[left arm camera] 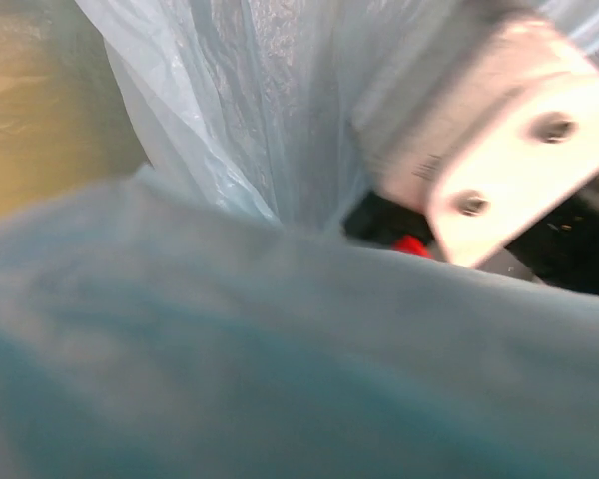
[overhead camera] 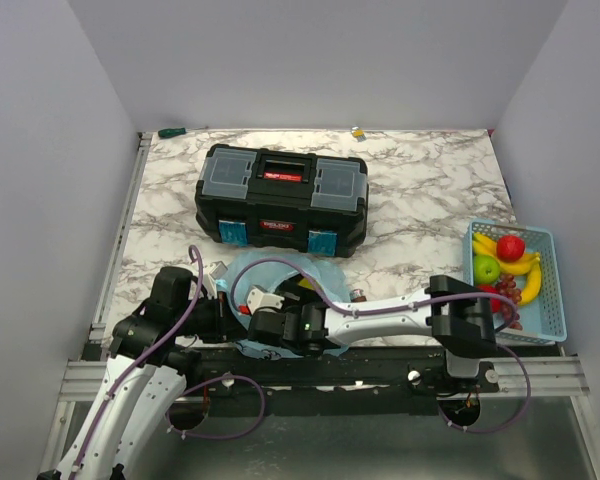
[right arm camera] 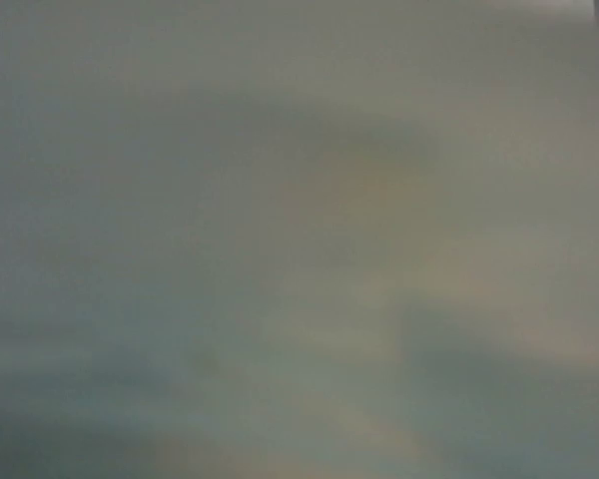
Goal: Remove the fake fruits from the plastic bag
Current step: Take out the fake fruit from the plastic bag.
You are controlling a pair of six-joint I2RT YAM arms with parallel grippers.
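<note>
Left gripper (overhead camera: 218, 285), clenched, at the left rim of the plastic bag (overhead camera: 325, 272). The bag lies near-centre on the marble table (overhead camera: 420, 190), on the near side of the black toolbox (overhead camera: 282, 197). Right gripper (overhead camera: 264, 300) is inside the bag, and its grasp cannot be told. At right, a blue basket (overhead camera: 552, 310) holds fruits (overhead camera: 508, 260).

The plastic bag (left arm camera: 230, 120) is thin, crinkled, translucent light-blue film with a faint sheen, the bench (overhead camera: 430, 180) a smooth marble-patterned top, the toolbox (overhead camera: 245, 205) matt black plastic with smoky see-through lid panels, and the basket (overhead camera: 557, 300) rigid light-blue plastic mesh holding glossy fake fruits (overhead camera: 510, 247).
</note>
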